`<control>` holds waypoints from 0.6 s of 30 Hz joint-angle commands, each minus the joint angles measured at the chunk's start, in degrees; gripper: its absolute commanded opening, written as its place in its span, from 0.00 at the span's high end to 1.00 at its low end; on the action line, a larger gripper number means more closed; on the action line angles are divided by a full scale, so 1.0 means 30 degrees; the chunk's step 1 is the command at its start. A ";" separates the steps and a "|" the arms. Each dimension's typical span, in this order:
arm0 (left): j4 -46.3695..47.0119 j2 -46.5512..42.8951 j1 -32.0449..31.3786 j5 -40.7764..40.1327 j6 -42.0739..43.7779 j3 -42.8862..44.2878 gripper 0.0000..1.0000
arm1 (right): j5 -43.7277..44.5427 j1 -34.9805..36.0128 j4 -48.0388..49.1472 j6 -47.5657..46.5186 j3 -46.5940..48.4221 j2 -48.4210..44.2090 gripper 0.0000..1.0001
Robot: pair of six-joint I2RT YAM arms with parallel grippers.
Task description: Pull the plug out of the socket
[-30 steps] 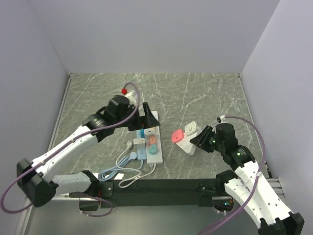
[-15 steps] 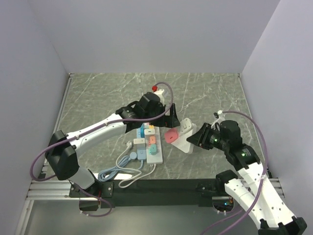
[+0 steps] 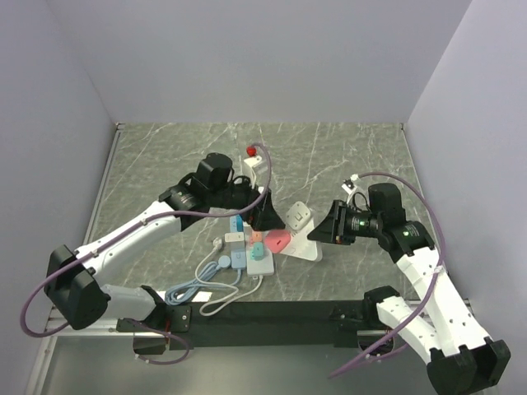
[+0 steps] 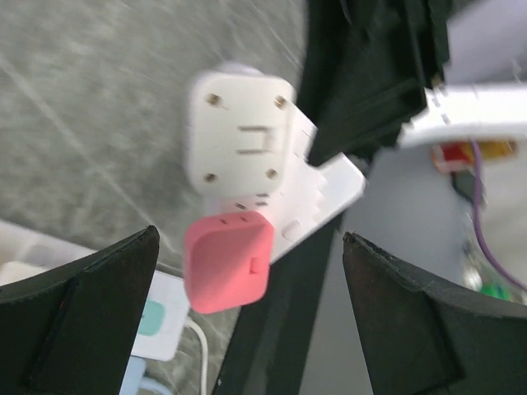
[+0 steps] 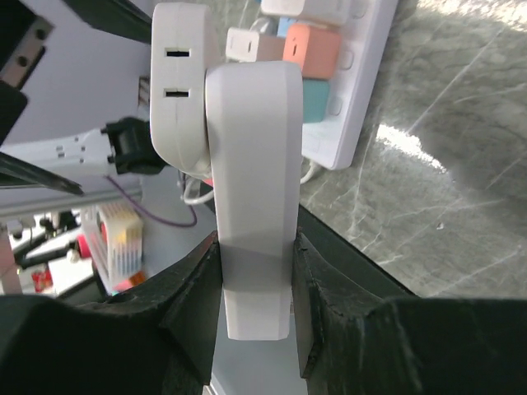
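Right gripper [image 5: 255, 247] is clamped on the short white socket block [image 5: 251, 164], one finger on each long side, holding it by its lower end. The block looks lifted and tilted, just beside the near end of the long power strip [image 5: 370, 41], which lies flat on the counter [image 5: 428, 189].

Two plugs sit in the held block. A pink plug [image 4: 229, 262] is on the side toward the left arm, and a square white plug [image 4: 239, 136] sits right next to it, farther up the block. Both are fully seated.

Left gripper [image 4: 250, 234] is spread wide. The pink plug is between its fingers [image 4: 78, 321] with a clear gap on each side, so there is no contact. It holds nothing.

In the top view the two grippers face each other across the block, left from the upper left and right from the right. The long strip carries coloured plugs [image 5: 313, 49] (salmon, teal, white) and is partly hidden under the left arm.
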 commanded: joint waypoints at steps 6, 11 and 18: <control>-0.0996 0.1616 -0.0077 0.4085 0.2223 0.0043 0.01 | -0.2722 -0.0615 -0.0457 -0.2163 0.2105 0.0693 1.00; -0.1522 0.1818 -0.0048 0.3054 0.3101 0.0159 0.01 | -0.2928 -0.0761 -0.0163 -0.2191 0.2368 0.0927 1.00; -0.1259 0.3342 -0.0077 0.4082 0.2956 0.0803 0.26 | -0.2109 -0.0849 0.0392 -0.1754 0.2603 0.1659 1.00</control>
